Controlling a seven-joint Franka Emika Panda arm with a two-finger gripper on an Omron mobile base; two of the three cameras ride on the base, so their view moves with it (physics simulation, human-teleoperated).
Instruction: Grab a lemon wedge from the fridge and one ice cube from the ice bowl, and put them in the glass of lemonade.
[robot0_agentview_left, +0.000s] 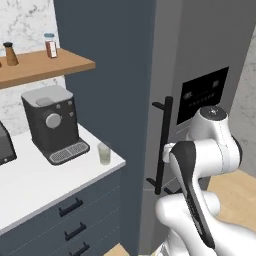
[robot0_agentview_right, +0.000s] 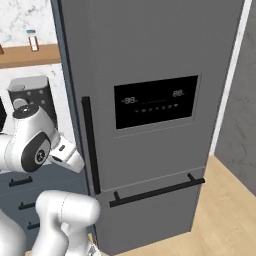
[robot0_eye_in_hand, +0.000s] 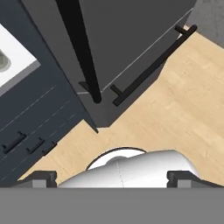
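Fridge (robot0_agentview_right: 150, 75) shut, both doors flush; lemon wedge presumably inside, not visible. Vertical bar handle (robot0_agentview_right: 90, 145) on upper door, at the edge nearest the counter, so door judged to swing away from that side. Horizontal bar handle (robot0_agentview_right: 157, 191) on lower drawer. Black display panel (robot0_agentview_right: 156, 101) lit on upper door.

Gripper (robot0_eye_in_hand: 112, 177) raised beside the vertical handle, pointing down at the floor and the robot's own base; not touching any handle. Fingertips (robot0_eye_in_hand: 41, 178) set far apart at the bottom corners of hand view: jaws spread wide, nothing between them. Posture judged a transit pose, wrist not yet turned toward the handle.

Glass of lemonade (robot0_agentview_left: 104, 153) upright on white counter (robot0_agentview_left: 30, 185), near its front corner, just beside coffee machine (robot0_agentview_left: 52, 122), close to the fridge side, presumably for short carry. Spice jars on wooden shelf (robot0_agentview_left: 45, 65) above.

Task judged at its start: door unopened, nothing fetched.
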